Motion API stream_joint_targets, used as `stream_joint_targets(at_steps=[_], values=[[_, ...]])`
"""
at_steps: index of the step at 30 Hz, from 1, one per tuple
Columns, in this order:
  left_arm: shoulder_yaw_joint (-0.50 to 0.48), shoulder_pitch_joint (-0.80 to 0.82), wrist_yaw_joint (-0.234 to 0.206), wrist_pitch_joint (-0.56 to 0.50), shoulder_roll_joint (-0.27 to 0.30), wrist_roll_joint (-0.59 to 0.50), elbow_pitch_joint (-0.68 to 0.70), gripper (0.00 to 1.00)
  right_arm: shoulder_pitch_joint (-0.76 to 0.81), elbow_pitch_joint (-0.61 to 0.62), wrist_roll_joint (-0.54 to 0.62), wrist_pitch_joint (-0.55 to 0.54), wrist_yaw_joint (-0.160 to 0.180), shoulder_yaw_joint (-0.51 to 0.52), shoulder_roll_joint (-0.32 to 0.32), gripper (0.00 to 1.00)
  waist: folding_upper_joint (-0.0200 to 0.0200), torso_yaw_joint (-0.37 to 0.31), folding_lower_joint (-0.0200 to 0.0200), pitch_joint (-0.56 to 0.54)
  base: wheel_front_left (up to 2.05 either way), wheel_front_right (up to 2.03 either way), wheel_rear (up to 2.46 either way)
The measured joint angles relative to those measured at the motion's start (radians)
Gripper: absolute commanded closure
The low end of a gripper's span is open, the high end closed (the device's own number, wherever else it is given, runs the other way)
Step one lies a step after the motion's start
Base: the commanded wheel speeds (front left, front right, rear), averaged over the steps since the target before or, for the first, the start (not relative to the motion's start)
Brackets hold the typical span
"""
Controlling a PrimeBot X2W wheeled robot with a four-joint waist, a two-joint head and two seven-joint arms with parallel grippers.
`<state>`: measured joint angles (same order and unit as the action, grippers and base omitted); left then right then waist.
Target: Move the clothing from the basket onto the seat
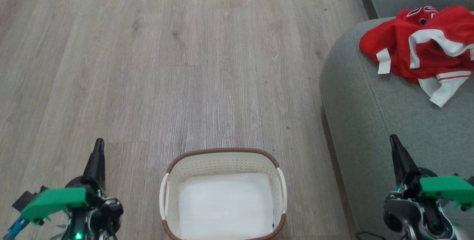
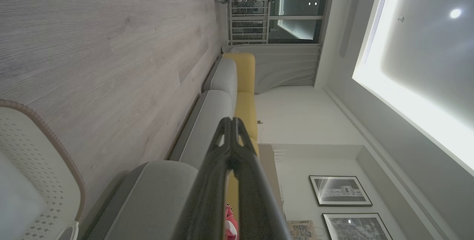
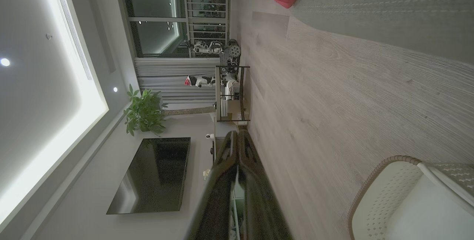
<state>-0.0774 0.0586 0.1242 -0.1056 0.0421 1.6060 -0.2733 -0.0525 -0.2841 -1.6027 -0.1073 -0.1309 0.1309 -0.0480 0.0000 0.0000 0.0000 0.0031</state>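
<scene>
Wood floor [image 1: 185,66] holds basket [image 1: 222,150] beside seat [image 1: 370,103] bearing clothing [image 1: 418,43]; left gripper [image 1: 99,143], right gripper [image 1: 393,138] clenched, empty.

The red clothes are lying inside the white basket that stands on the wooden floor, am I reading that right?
Not quite. The red clothes are lying on the grey seat, not inside the white basket. The basket does stand on the wooden floor, with nothing red in it. The head view shows this.

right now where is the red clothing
In the head view the clothing lies bunched on the seat at the upper right, apart from the basket, which stands on the floor at bottom centre.
</scene>
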Motion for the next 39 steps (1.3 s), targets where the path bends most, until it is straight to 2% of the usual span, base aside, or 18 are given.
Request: stream_joint_targets(at_steps=[39], values=[[0.0,0.0,0.0,0.0,0.0,0.0,0.0,1.0,0.0,0.0,0.0,0.0,0.0,0.0,0.0,1.0,0.0,0.0,0.0,0.0,0.0,0.0,0.0]])
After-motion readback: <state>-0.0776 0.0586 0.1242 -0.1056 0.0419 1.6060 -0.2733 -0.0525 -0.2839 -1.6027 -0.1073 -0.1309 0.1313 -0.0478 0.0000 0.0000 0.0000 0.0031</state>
